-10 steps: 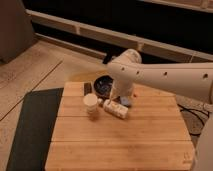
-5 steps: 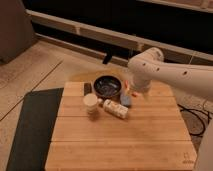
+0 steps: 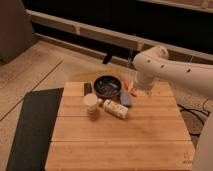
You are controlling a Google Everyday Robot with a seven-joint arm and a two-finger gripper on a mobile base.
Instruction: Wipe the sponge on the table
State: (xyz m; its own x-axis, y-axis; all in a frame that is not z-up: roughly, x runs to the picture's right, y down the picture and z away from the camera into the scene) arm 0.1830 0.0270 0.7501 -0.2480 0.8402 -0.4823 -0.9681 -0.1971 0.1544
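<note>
Dark bowl (image 3: 107, 85), dark block (image 3: 88, 88), seemingly a white cup (image 3: 91, 102), and a lying bottle (image 3: 115, 108) sit clustered; orange-red item (image 3: 131, 89) beside the gripper (image 3: 137, 92).

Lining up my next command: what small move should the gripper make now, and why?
Probably ease the gripper down and across onto the sponge. It hangs just beside the sponge, which lies on the table by the dark bowl, seemingly untouched.

You've got one cam, high up, looking down at an angle across the table (image 3: 120, 137) from its near side, mid-range. Floor mat (image 3: 35, 130) shows on the left. Gripper (image 3: 142, 91) hangs over the far-right part, near the sponge (image 3: 125, 99).
</note>
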